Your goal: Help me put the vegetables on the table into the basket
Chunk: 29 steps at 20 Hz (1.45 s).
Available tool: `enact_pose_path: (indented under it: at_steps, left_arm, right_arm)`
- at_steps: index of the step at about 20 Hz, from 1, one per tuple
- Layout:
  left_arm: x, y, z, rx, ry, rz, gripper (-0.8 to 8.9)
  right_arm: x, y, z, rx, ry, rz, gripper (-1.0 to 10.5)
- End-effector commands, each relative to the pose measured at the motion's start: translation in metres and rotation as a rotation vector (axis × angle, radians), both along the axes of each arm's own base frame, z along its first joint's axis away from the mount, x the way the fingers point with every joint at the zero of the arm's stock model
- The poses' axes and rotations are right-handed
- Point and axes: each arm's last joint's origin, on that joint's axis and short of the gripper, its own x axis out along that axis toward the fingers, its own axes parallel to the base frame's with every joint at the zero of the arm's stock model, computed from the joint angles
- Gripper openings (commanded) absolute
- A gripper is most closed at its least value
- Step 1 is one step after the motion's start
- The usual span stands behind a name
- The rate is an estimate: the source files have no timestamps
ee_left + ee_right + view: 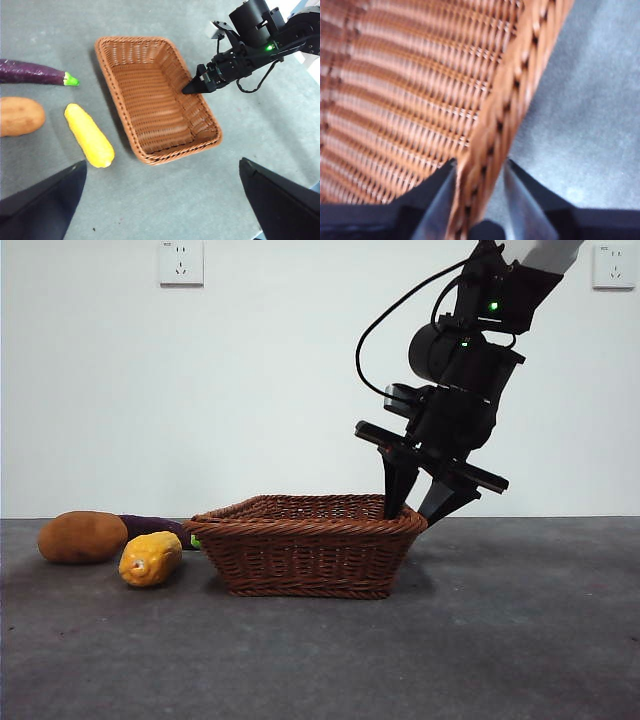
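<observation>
On the counter (520,640), left to right: potato (82,537), eggplant (155,527) and corn (151,558) lie beside the basket (305,560). The right gripper (420,502) has its fingers astride the basket's rim, not yet clamped. The left gripper (160,200) hovers above, fingers spread.

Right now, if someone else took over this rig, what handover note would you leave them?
Right tool: jaws straddle the basket rim, one inside, one outside; not clearly clamped.
Left tool: open, holding nothing, above the table.
Potato, corn and eggplant lie together on the table beside the basket, on the side away from the right tool.
Done: nothing in the basket.
Left: all three vegetables.
</observation>
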Motion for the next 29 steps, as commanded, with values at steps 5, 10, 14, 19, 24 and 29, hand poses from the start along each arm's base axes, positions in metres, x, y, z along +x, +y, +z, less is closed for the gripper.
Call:
enact_pose_path:
  at_steps: [5, 10, 14, 19, 24, 29]
  left_arm:
    - [0.014, 0.0, -0.006, 0.02, 0.039, 0.015, 6.6]
    - [0.029, -0.001, -0.015, 0.031, 0.092, 0.022, 6.6]
    - [0.055, -0.002, -0.029, 0.05, 0.153, 0.061, 6.6]
    - [0.107, -0.028, -0.061, 0.065, 0.218, 0.056, 6.6]
    - [0.148, -0.053, -0.099, 0.224, 0.295, 0.126, 6.6]
    - [0.178, -0.071, -0.126, 0.254, 0.388, 0.155, 6.59]
  right_arm:
    - [0.004, 0.002, -0.005, 0.012, -0.01, -0.005, -0.1]
    - [-0.007, -0.003, 0.035, 0.057, -0.045, -0.011, -0.1]
    - [-0.053, -0.022, 0.133, 0.103, -0.258, 0.031, -0.1]
    - [-0.129, -0.052, 0.215, 0.081, -0.462, 0.046, -0.1]
    - [-0.177, -0.07, 0.246, 0.083, -0.544, 0.038, -0.1]
    - [-0.189, -0.075, 0.248, 0.06, -0.524, 0.06, -0.1]
